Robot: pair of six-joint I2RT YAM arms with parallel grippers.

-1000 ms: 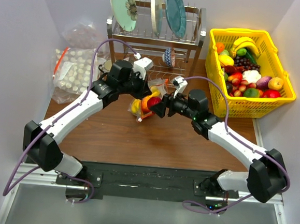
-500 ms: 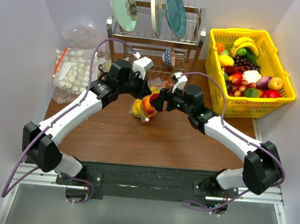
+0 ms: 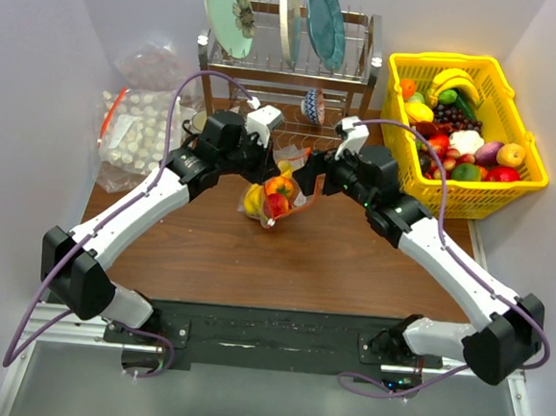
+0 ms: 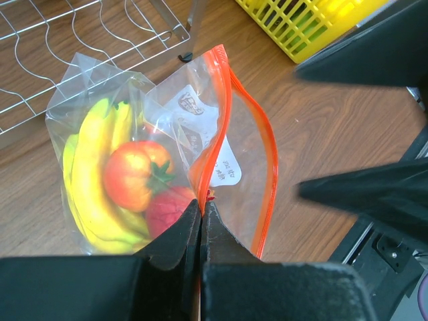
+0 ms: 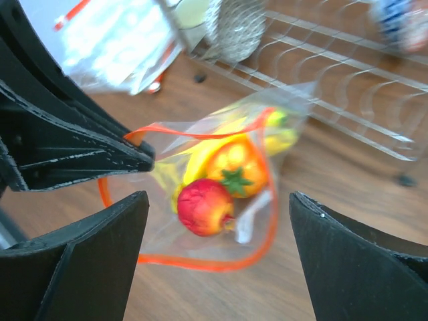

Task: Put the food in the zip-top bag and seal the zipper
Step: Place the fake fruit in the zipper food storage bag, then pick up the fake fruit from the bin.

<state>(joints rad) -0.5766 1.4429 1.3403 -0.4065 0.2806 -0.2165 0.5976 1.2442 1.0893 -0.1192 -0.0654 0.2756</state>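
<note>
**Zipper pinched, bag mouth open**

My left fingers [image 4: 200, 212] are clamped on the zipper [image 4: 226, 100] of the zip-top bag [image 4: 194, 117], on the desk [image 3: 255, 254] before the dish rack [image 3: 279, 73], food [image 4: 134, 175] inside. My right fingers [image 3: 307, 179] gape wide beside its mouth, holding nothing.
</note>
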